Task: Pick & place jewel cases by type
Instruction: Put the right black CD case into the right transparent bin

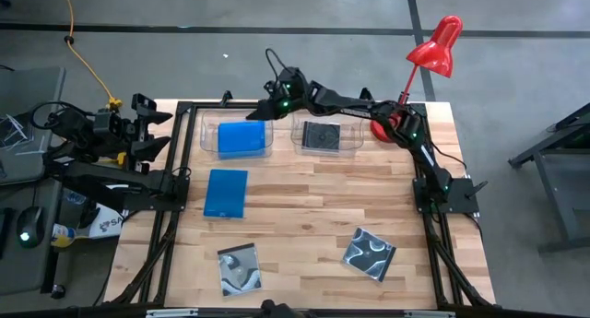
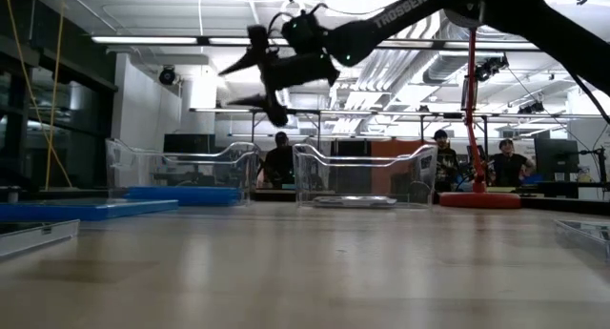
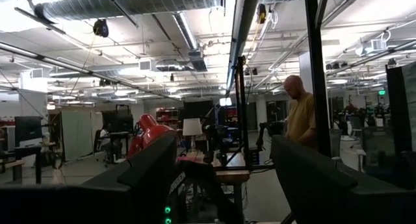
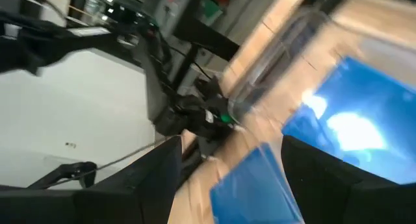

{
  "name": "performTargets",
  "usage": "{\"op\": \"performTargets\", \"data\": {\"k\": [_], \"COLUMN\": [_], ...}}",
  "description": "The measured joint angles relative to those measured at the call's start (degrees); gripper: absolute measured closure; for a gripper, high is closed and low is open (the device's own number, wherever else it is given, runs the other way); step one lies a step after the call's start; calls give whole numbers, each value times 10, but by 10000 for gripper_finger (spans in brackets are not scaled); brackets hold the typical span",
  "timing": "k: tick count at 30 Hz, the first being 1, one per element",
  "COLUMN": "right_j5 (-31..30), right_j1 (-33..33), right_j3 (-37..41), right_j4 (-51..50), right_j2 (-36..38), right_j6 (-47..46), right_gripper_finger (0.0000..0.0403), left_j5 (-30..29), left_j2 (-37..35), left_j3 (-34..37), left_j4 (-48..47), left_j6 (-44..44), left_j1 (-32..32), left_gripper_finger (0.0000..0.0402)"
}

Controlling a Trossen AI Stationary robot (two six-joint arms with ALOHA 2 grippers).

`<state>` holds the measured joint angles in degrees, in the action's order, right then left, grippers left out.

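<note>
Two clear tubs stand at the table's far side. The left tub (image 1: 237, 138) holds a bright blue jewel case (image 1: 242, 137); the right tub (image 1: 324, 136) holds a black one (image 1: 322, 135). Another blue case (image 1: 226, 193) lies flat on the table, nearer than the left tub. Two cases with silvery swirl covers (image 1: 240, 268) (image 1: 370, 253) lie near the front edge. My right gripper (image 2: 250, 84) hangs open and empty in the air above the left tub's far rim. My left gripper (image 1: 159, 132) waits open beyond the table's left edge, touching nothing.
A red desk lamp (image 1: 433, 46) stands on its base (image 1: 385, 126) at the far right corner, beside the right tub. A black frame (image 1: 180, 184) runs along the table's edges. People stand in the room behind the table (image 2: 279, 157).
</note>
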<state>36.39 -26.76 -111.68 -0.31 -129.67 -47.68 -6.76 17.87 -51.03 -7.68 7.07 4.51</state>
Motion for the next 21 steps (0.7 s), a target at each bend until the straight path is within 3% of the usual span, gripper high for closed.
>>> {"op": "performTargets", "data": {"k": [14, 21], "right_j5": [66, 21], "right_j1": [29, 69], "right_j3": [0, 0], "right_j4": [5, -6], "right_j2": [124, 219], "right_j6": [10, 74], "right_gripper_finger": [158, 158], "left_j5": [2, 1], "left_j2": [0, 0], "left_j3": [0, 0], "left_j4": [-26, -31], "left_j6": [-1, 0], "left_j1": [0, 0], "left_gripper_finger": [154, 154]}}
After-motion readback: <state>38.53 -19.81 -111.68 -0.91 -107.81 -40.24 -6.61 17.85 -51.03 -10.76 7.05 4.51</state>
